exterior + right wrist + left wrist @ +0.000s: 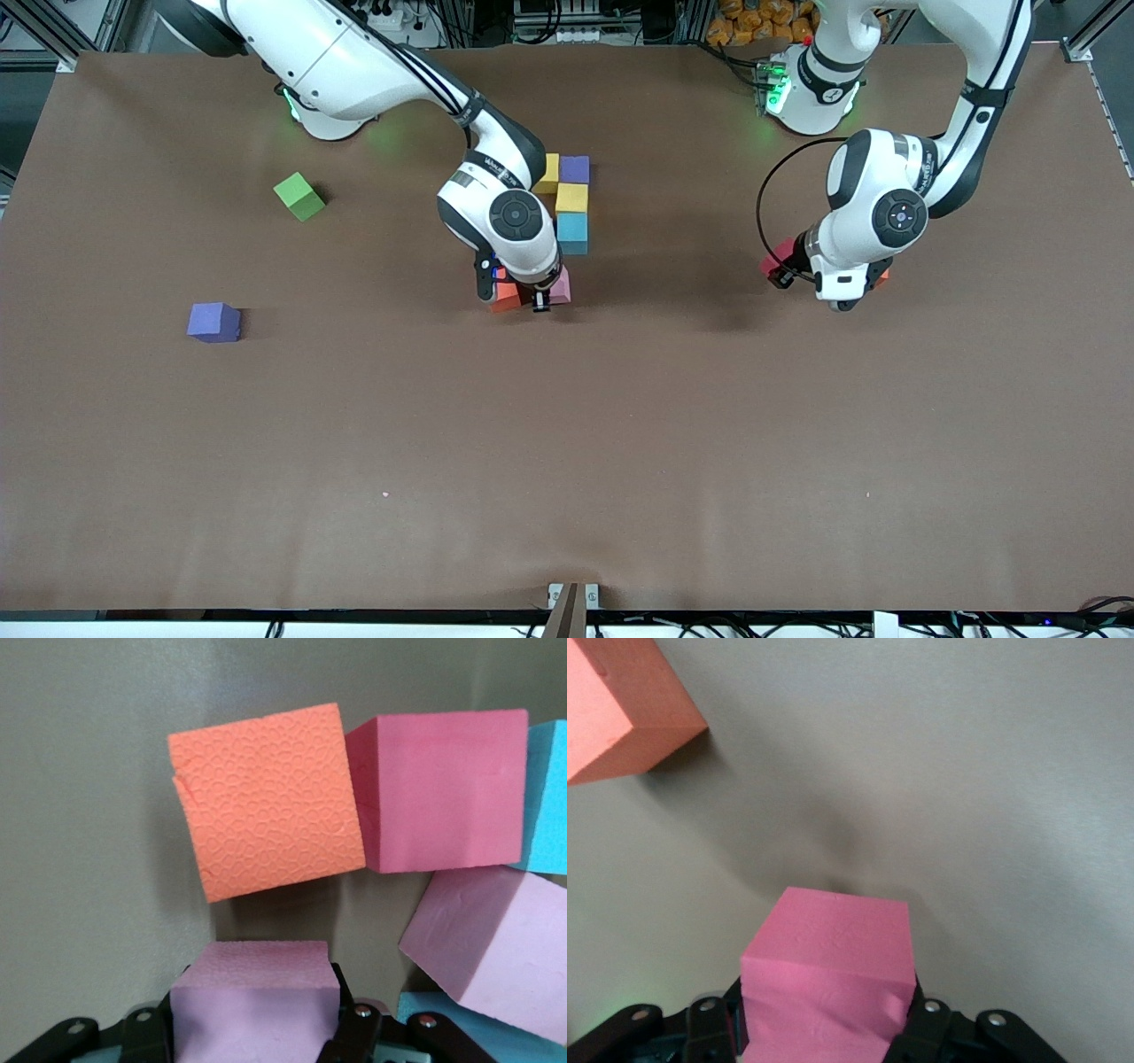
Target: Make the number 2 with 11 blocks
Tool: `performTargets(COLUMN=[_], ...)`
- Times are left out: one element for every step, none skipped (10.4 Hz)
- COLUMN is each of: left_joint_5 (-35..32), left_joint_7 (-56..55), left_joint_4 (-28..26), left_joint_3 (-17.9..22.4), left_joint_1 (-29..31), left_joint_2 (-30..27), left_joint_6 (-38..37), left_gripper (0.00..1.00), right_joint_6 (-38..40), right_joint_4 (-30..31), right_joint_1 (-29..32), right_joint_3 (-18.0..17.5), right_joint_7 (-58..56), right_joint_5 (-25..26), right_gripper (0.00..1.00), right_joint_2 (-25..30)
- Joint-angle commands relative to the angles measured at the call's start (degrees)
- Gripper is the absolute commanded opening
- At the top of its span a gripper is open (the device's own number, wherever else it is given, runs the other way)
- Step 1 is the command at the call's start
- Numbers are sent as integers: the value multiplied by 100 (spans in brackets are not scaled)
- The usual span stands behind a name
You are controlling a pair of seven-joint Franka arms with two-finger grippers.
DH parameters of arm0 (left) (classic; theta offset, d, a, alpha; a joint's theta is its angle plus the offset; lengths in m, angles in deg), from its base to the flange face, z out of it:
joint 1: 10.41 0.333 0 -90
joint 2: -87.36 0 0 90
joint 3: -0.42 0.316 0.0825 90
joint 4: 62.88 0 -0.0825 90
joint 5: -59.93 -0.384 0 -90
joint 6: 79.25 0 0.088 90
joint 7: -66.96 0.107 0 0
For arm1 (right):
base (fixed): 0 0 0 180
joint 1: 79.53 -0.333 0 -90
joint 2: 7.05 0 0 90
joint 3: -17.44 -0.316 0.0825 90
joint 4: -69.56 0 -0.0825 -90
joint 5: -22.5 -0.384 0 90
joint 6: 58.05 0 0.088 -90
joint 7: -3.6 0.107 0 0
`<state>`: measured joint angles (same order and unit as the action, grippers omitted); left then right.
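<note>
Near edge of the table first: the lower half of the front view is bare brown surface, so I've got plenty of room to swing there. Next up is a loose purple cube at mid-height, toward the right arm's end, well apart from everything else. At frame centre the right gripper is down at the nearest end of the number 2, which is only part built. Its fingers are pinching a pale-pink cube. In the right wrist view, an orange cube sits just ahead of that cube, w/ a deep-pink cube touching it. A tilted pale-pink cube lies close alongside, so it's tight there. Toward the left arm's end, at similar height in the front view, the left gripper is clamped on a hot-pink cube. A salmon cube lies near it but apart, w/ bare table around. The left gripper's cube is off the surface, but I can't tell if the right gripper's is. Farther up, the digit's column runs light-blue cube, yellow cube, then purple cube, w/ a second yellow cube beside the purple. The green cube sits alone, level w/ that column, toward the right arm's end. Both arm bases line the top edge.
</note>
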<state>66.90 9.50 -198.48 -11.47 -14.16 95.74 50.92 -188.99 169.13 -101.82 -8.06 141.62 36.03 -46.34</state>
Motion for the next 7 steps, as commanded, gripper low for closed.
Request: performTargets(left_joint_5=[164, 164, 164, 164, 156, 156, 156], left_joint_7=[-203, -230, -231, -300, -414, -511, -703], left_joint_4=[209, 323, 481, 656, 824, 1043, 1358], left_joint_3=[-86, -104, -104, -121, -122, -122, -122], left_joint_1=[-126, -143, -205, -310, -415, -529, -687], left_joint_2=[-21, -13, 22, 110, 215, 390, 653], left_joint_6=[-132, -167, -272, -334, -343, -343, -343], left_gripper=[10, 10, 10, 10, 10, 10, 10], right_joint_6=[43, 69, 112, 156, 174, 174, 183], right_joint_4=[-43, -43, -34, -34, 18, 53, 115], right_joint_1=[-73, -91, -100, -82, -47, -56, -56], right_joint_3=[62, 53, 62, 62, 80, 88, 115], right_joint_7=[198, 216, 216, 216, 216, 216, 216], right_joint_5=[246, 438, 449, 449, 466, 475, 484], right_gripper=[0, 0, 0, 0, 0, 0, 0], right_joint_2=[-35, -35, -35, -35, -35, -35, -35])
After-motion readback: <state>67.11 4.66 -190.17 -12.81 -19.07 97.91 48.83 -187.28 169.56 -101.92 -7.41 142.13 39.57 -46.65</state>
